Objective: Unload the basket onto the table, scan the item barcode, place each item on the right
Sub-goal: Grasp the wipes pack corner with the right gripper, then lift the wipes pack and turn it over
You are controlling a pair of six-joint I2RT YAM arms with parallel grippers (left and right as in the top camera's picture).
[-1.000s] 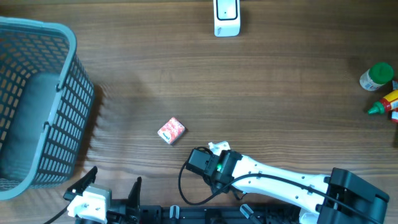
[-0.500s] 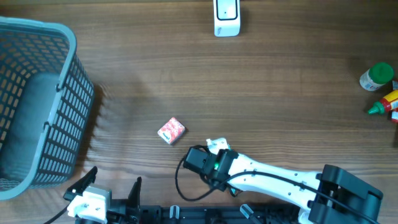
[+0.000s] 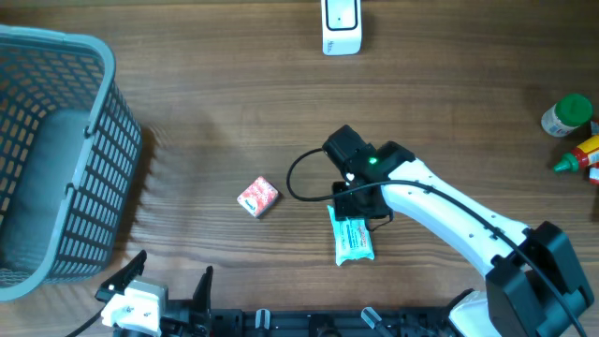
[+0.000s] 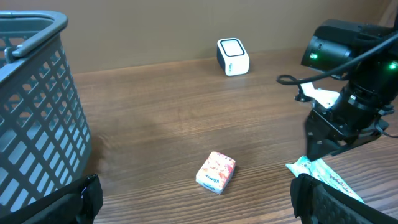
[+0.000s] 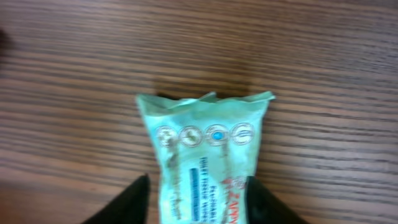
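A pale green wipes packet (image 3: 352, 240) lies flat near the table's middle. My right gripper (image 3: 354, 208) stands over its far end. In the right wrist view the packet (image 5: 208, 162) lies below the two black fingers (image 5: 134, 202) and is not pinched by them. A small red-and-white box (image 3: 259, 197) lies apart to the left, also seen as the box (image 4: 216, 172) in the left wrist view. The white scanner (image 3: 341, 26) stands at the far edge. My left gripper (image 3: 164, 278) rests open at the near edge with nothing between its fingers (image 4: 81, 196).
A grey mesh basket (image 3: 98, 150) fills the left side. At the right edge stand a green-capped bottle (image 3: 567, 116) and a red-and-yellow bottle (image 3: 582, 156). The right arm (image 3: 449, 220) runs diagonally from the near right corner.
The right arm has swung from the near edge up to the table's middle. The green packet now shows below its gripper. The left gripper and the red box have not moved.
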